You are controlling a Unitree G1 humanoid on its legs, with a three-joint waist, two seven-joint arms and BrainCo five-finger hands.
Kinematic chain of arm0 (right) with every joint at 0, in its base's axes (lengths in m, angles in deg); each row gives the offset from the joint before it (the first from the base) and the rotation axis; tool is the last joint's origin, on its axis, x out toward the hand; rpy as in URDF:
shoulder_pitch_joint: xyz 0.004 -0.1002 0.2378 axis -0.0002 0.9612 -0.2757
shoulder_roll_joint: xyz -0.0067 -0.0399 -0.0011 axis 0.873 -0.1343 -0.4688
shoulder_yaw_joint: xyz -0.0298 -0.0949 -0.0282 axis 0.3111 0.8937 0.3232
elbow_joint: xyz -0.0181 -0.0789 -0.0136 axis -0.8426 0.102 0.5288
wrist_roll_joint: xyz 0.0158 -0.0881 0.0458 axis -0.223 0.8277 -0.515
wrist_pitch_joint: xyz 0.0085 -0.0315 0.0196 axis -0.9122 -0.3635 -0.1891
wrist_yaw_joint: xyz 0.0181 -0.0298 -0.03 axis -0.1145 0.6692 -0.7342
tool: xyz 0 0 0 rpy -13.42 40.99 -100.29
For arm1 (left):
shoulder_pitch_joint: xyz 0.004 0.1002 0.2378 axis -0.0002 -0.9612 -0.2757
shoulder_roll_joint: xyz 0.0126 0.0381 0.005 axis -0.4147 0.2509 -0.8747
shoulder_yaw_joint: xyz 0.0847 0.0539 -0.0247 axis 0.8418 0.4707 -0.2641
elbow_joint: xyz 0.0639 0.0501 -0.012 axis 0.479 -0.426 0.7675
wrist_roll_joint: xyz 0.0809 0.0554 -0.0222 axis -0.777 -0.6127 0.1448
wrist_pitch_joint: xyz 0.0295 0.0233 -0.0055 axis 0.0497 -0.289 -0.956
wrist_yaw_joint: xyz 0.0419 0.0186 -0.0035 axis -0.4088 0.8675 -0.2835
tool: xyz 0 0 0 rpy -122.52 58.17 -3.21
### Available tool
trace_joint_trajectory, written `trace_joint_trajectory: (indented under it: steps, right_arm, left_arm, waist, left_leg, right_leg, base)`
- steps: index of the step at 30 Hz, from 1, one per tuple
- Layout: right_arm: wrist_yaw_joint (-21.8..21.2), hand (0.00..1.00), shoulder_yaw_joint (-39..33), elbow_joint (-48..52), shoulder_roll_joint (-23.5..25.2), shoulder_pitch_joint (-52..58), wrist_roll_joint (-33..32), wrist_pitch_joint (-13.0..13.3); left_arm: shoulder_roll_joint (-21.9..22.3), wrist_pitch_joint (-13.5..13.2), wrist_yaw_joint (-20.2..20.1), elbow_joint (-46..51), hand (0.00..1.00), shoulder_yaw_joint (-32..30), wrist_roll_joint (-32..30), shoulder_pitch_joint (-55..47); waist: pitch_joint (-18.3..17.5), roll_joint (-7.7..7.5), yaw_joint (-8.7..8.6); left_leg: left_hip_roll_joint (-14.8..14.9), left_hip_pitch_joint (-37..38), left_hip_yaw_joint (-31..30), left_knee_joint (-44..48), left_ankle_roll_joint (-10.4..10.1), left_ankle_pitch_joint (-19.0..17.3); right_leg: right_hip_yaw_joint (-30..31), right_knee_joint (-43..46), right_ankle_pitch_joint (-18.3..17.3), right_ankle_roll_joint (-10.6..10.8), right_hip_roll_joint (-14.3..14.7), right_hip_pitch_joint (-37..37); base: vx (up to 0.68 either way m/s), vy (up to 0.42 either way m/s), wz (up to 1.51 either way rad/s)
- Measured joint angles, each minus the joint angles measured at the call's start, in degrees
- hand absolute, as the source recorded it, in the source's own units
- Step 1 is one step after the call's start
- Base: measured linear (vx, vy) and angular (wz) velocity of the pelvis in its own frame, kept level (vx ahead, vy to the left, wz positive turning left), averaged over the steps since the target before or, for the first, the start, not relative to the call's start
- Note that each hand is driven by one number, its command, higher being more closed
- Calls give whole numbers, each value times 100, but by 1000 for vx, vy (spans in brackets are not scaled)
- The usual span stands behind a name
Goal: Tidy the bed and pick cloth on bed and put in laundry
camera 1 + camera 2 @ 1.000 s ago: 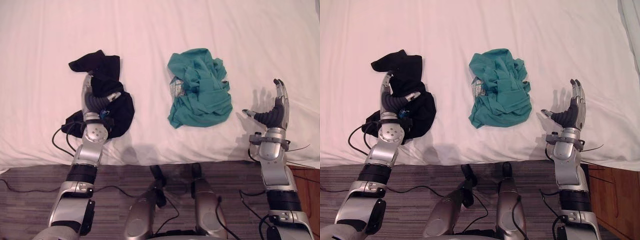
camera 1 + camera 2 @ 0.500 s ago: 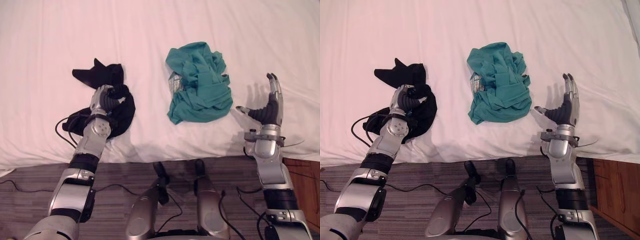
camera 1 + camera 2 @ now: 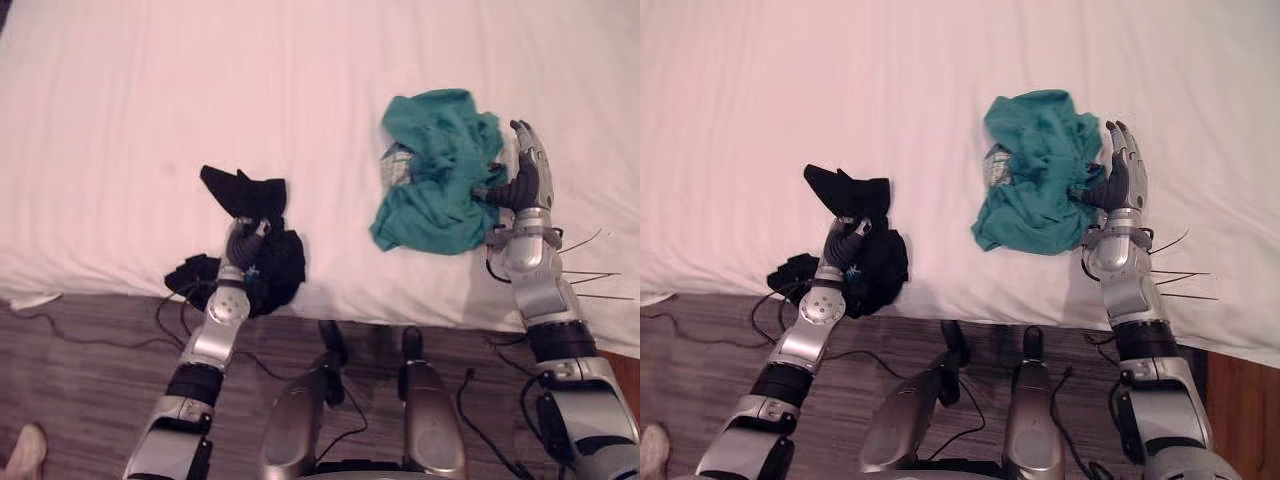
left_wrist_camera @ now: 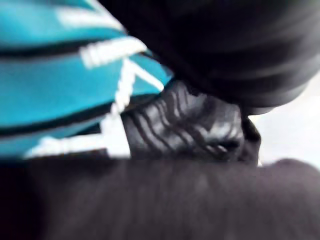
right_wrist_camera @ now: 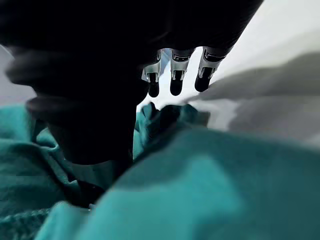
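The crumpled black cloth is now clenched in the curled left hand and has been dragged to the near edge of the white-sheeted bed, so one garment seems ready for the laundry. Farther in, the right hand has been brought against the right side of the rumpled teal cloth, fingers straight, nothing gripped yet.

Part of black cloth hidden behind left hand.

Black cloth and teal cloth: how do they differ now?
The black cloth is bunched in the curled left hand; the teal cloth lies loose, with the open right hand beside it. The black cloth sits at the near edge of the bed, the teal cloth farther in. Both are crumpled.
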Motion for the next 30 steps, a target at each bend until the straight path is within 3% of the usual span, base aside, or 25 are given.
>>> trace_joint_trajectory:
  steps: [1, 9, 13, 18, 22, 26, 30]
  right_arm:
    - [-58, 100, 56, -153, -14, -69, -101, 20]
    - [-262, 100, 118, -512, -29, -32, -267, 131]
    - [-313, 100, -162, -206, 351, 525, -544, 157]
    - [-773, 100, -393, 441, 1389, 2101, -1472, 402]
    - [-1271, 100, -433, 496, 1840, 2942, -2279, 468]
    - [-1631, 100, -586, 501, 2124, 3248, -3194, 452]
    - [-1865, 100, -733, 521, 2473, 3532, -4603, 467]
  left_arm:
    - [0, -15, -40, 44, 100, -14, 134, -111]
    - [93, 63, -59, 34, 100, -24, 308, -144]
    - [263, 225, -150, 37, 100, -33, 307, -387]
    - [312, 414, -435, 122, 100, -260, 306, -1229]
    - [366, 532, -655, 140, 100, -305, 297, -1673]
    - [448, 608, -807, 162, 100, -303, 299, -1952]
    - [639, 668, -812, 162, 100, -302, 321, -2173]
  waist:
    - [-2, 3, 9]
    - [-4, 1, -16]
    - [-71, -86, -28]
    - [-657, -568, -33]
    - [-1071, -799, -51]
    - [-1265, -910, -38]
    - [-1417, -929, -50]
  left_leg:
    - [0, -6, -10, 5, 0, 0]
    - [10, 70, -96, 15, -2, 0]
    - [49, 360, -53, -27, -11, -5]
    - [90, 967, 93, -452, -112, -17]
    - [65, 1415, 173, -694, -122, -24]
    - [51, 1647, 224, -734, -165, -55]
    - [-29, 1680, -31, -761, -169, -68]
  right_leg:
    - [-9, 11, -3, -4, -2, -6]
    - [-84, 21, -18, -27, 2, 110]
    - [-99, -104, -35, -46, 47, 432]
    - [-56, -433, -56, -79, 173, 927]
    - [-62, -513, -96, -32, 185, 1282]
    - [-61, -522, -105, -19, 175, 1488]
    - [-82, -488, -246, -6, 157, 1591]
  base:
    - [45, -54, 6]
    - [30, -54, 4]
    - [65, -70, -3]
    - [137, -74, -16]
    - [148, -27, -8]
    - [78, -7, -4]
    - [-11, -24, 16]
